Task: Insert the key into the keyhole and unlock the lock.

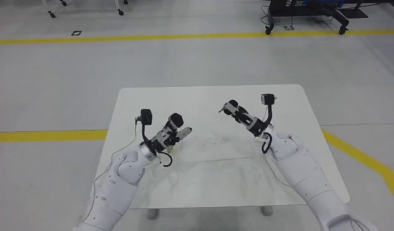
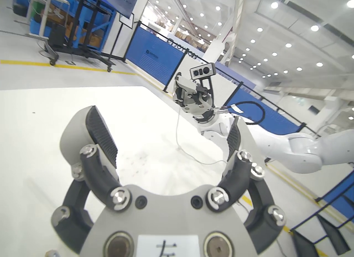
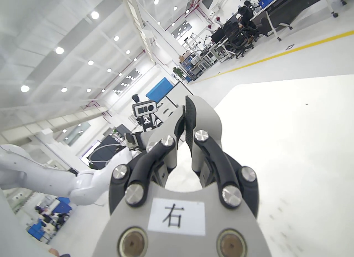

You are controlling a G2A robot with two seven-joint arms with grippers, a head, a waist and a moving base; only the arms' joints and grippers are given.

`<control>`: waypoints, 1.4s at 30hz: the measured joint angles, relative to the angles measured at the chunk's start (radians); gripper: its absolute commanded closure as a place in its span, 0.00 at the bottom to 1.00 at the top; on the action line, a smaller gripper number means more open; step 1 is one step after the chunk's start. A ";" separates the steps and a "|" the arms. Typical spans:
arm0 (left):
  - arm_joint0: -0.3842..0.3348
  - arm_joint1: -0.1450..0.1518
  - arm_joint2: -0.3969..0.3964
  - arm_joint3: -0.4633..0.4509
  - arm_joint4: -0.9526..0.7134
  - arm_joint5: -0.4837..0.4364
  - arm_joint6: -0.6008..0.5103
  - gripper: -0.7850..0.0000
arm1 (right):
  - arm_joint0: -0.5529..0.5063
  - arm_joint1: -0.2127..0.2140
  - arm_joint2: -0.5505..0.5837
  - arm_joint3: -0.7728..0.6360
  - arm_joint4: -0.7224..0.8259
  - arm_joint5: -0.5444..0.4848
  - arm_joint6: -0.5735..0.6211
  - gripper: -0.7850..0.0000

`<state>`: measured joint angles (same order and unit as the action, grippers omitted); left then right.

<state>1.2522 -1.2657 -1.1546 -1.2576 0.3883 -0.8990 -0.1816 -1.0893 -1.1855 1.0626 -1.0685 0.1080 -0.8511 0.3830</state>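
From above, a small yellowish thing [image 1: 173, 143] shows tight against the underside of my left gripper [image 1: 183, 132]. It is too small for me to tell whether it is the lock, or whether it lies on the bench [image 1: 209, 182] or hangs clear of it. I cannot make out the key for certain either. My right gripper [image 3: 184, 108] has its ribbed pads [image 3: 189, 119] pressed together. Along the seam I see only a thin dark line, so I cannot tell whether anything is pinched there.

My left gripper is spread wide. Its two ribbed pads [image 2: 101, 136] stand well apart, and between them I see only bare bench top. This gripper sits over the left half of the bench, toward its near side, and points at my other arm.

My right gripper sits over the right half, a little farther from me, with its tip turned toward the left one. The two face each other across the middle of the bench and are well apart.

Each wrist carries a small camera on a stalk [image 1: 146, 116]: one above my left wrist and one above my right [image 1: 268, 99]. A thin pale cable [image 2: 179, 136] drops from my right wrist and trails across the bench top. The bench is white with rounded corners, faintly scuffed in the middle.

Yellow lines [image 1: 184, 39] cross the grey floor beyond the bench and on both sides of it.
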 measured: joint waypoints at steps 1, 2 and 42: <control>-0.011 0.000 0.013 0.013 -0.058 -0.013 -0.039 0.00 | 0.008 -0.004 -0.010 0.007 0.028 0.009 0.018 1.00; -0.022 0.000 0.025 0.025 -0.112 -0.025 -0.077 0.00 | 0.016 -0.007 -0.018 0.014 0.046 0.015 0.031 1.00; -0.083 -0.005 0.107 0.085 -0.191 0.033 -0.145 0.85 | 0.121 -0.097 -0.178 0.174 0.232 -0.045 0.253 1.00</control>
<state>1.1696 -1.2708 -1.0473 -1.1723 0.1977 -0.8659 -0.3263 -0.9687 -1.2825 0.8850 -0.8946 0.3400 -0.8965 0.6356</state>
